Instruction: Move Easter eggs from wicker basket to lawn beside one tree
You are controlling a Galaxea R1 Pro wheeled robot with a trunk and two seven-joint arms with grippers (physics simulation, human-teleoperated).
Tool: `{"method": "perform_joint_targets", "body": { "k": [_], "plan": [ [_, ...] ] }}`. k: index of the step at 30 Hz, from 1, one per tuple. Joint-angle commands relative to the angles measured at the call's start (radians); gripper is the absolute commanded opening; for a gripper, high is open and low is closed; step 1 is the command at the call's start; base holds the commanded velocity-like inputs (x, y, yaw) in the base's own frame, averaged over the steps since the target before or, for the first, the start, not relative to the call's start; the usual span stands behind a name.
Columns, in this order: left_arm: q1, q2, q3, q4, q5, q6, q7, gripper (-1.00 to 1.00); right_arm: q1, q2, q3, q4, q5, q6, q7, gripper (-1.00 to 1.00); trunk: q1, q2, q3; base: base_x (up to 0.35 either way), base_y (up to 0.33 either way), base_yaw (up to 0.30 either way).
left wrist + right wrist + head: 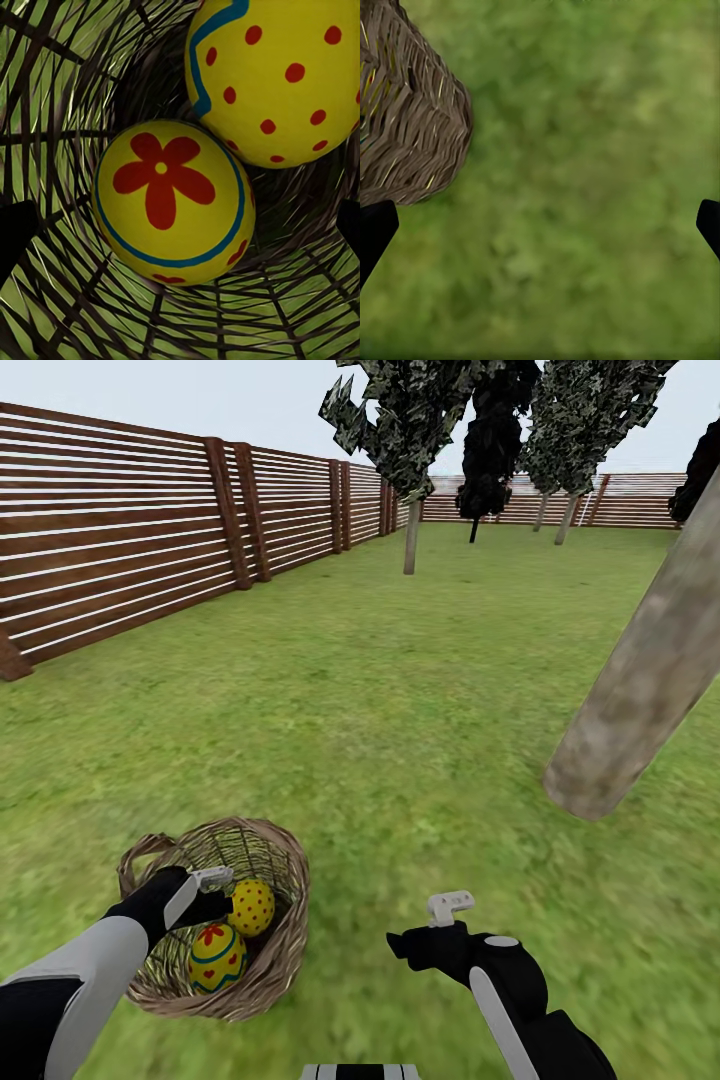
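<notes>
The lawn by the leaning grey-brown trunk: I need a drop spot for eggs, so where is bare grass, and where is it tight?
Bare green lawn runs from the round tan wicker basket to the leaning grey-brown tree trunk, and on to the brown slat fence. Inside the basket it is crowded: flower-painted yellow egg, red-dotted yellow egg and left gripper.

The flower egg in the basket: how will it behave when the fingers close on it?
The flower egg looks smooth and rounded, so it may slip from the fingers unless gripped across its middle. It rests against the dotted egg, which may roll once its neighbour is lifted. The curved basket wall would probably keep it inside.
</notes>
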Motion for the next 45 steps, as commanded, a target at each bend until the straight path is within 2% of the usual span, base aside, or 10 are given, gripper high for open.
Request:
{"method": "perform_joint_targets", "body": {
  "k": [1,13,23,36,42,45],
  "plan": [
    [0.000,0.000,-0.001,-0.002,0.011,0.005,0.007,1.00,-0.001,0.000,0.000,-0.001,-0.007,0.004,-0.007,1.00,0.000,0.000,-0.001,0.001,0.001,0.000],
    [0.000,-0.001,-0.002,-0.002,0.011,0.003,0.007,1.00,0.000,0.000,-0.001,-0.001,-0.007,0.004,-0.007,1.00,0.000,0.000,-0.001,0.000,0.000,0.000],
    [0.000,0.000,-0.001,-0.002,0.011,0.001,0.007,1.00,0.000,0.000,-0.001,-0.001,-0.007,0.004,-0.007,1.00,0.004,-0.003,-0.039,0.000,0.000,0.000],
    [0.000,0.000,-0.002,-0.003,0.011,-0.001,0.007,1.00,-0.001,0.000,-0.003,-0.001,-0.007,0.004,-0.006,1.00,0.004,-0.003,-0.039,0.000,0.000,0.000],
    [0.000,-0.001,-0.004,-0.002,0.010,-0.032,0.007,1.00,0.000,0.000,-0.003,-0.001,-0.007,0.004,-0.006,1.00,0.007,-0.004,-0.063,0.000,0.000,0.000],
    [0.000,-0.001,-0.004,-0.003,0.009,-0.039,0.007,1.00,-0.001,0.000,-0.003,-0.001,-0.007,0.004,-0.006,1.00,0.007,-0.004,-0.063,0.000,0.000,0.000]
  ]
}}
